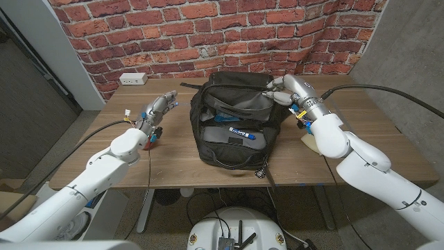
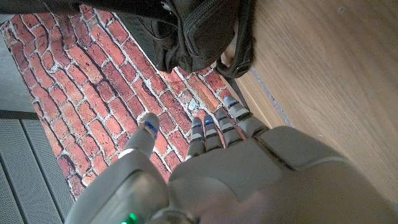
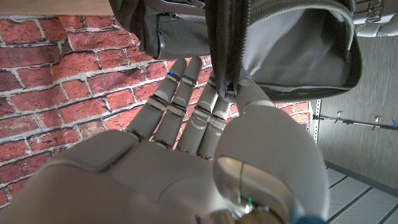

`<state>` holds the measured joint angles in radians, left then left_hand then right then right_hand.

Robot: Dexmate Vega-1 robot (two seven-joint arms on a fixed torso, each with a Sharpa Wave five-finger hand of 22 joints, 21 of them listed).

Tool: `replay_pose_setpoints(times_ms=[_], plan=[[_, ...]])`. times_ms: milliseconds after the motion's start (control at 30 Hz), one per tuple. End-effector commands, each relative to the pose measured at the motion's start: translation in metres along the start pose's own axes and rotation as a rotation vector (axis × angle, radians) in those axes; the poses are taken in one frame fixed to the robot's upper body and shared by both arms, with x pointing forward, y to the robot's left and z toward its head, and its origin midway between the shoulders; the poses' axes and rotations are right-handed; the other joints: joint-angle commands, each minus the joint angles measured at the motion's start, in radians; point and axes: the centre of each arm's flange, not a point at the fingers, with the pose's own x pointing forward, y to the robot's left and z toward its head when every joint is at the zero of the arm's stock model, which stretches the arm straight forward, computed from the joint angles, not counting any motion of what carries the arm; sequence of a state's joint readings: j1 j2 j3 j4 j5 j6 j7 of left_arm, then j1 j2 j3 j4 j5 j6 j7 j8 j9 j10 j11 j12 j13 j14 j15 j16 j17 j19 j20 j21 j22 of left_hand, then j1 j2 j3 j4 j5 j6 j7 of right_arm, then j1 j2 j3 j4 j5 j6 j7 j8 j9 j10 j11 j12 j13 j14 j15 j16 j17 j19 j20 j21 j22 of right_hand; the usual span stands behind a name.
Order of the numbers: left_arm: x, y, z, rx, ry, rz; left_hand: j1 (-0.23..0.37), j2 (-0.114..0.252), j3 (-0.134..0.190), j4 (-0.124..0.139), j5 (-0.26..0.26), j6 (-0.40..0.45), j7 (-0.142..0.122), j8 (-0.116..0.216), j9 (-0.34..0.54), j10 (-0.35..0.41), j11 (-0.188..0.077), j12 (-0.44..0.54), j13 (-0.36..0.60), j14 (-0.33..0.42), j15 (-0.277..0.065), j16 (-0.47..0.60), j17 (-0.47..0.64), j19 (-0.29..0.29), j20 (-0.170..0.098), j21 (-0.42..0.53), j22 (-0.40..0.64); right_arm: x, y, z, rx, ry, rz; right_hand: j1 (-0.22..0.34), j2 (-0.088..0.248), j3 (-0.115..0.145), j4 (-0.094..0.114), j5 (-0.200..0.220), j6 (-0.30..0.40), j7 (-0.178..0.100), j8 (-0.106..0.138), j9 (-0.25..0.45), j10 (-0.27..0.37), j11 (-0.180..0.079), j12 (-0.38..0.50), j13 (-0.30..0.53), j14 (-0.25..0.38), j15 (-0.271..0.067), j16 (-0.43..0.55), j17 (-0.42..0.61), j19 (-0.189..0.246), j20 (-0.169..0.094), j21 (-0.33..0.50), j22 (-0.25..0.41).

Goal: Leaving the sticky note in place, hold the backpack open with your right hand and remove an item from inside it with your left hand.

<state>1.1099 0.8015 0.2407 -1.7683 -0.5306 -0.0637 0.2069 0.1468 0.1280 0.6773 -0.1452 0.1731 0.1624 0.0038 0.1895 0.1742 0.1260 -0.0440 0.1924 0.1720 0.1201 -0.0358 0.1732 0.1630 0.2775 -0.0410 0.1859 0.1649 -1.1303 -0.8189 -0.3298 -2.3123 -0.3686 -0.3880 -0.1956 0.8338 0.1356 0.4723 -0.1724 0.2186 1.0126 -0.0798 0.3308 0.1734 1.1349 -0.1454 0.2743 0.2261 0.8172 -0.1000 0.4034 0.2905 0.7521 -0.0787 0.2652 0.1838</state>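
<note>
The right hand point(image 1: 283, 89) pinches the rim of the backpack point(image 1: 232, 121) at about two o'clock on the bag; the right wrist view shows its fingers point(image 3: 186, 102) and thumb clamped on the dark zippered edge. One backpack sits at the middle of the bench point(image 1: 347, 149), upright with its mouth facing up and toward the robot, its long axis running front to back. Inside lies one marker point(image 1: 241, 133) with a blue cap, pointing roughly four o'clock. The left hand point(image 1: 158, 109) hovers at nine o'clock of the bag, apart from it, fingers spread and holding nothing. One white power strip point(image 1: 132, 78) lies at the bench's far left corner.
</note>
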Motion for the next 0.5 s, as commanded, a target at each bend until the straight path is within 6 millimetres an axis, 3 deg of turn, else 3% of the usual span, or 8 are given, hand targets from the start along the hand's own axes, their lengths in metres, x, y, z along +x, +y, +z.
replay_pose_setpoints(times_ms=[33, 500], plan=[[-0.01, 0.002, 0.008, 0.044, 0.004, -0.024, 0.016, 0.013, 0.004, -0.009, 0.0, 0.014, -0.004, 0.004, 0.002, 0.016, 0.002, 0.007, 0.003, 0.011, -0.013, 0.006, 0.001, 0.007, -0.051, 0.008, 0.004, 0.023, -0.008, -0.005, 0.085, 0.004, 0.005, 0.031, 0.024, 0.007, 0.002, 0.005, 0.026, -0.015, 0.002, 0.016, 0.014, 0.0, 0.009, 0.002, 0.011, -0.13, -0.001, 0.002, 0.01, -0.109, 0.007, 0.004], [-0.017, -0.008, 0.011, 0.061, -0.015, -0.077, 0.046, 0.01, 0.009, -0.028, 0.0, 0.055, -0.009, 0.01, 0.001, 0.051, -0.001, 0.013, 0.003, 0.043, -0.019, 0.009, 0.0, 0.024, -0.056, 0.01, 0.003, 0.04, -0.018, -0.004, 0.079, 0.007, 0.0, 0.032, 0.022, 0.007, 0.002, 0.007, 0.03, -0.012, -0.002, 0.017, 0.016, 0.002, 0.007, 0.004, 0.014, -0.129, -0.003, 0.004, 0.013, -0.108, 0.009, 0.004]])
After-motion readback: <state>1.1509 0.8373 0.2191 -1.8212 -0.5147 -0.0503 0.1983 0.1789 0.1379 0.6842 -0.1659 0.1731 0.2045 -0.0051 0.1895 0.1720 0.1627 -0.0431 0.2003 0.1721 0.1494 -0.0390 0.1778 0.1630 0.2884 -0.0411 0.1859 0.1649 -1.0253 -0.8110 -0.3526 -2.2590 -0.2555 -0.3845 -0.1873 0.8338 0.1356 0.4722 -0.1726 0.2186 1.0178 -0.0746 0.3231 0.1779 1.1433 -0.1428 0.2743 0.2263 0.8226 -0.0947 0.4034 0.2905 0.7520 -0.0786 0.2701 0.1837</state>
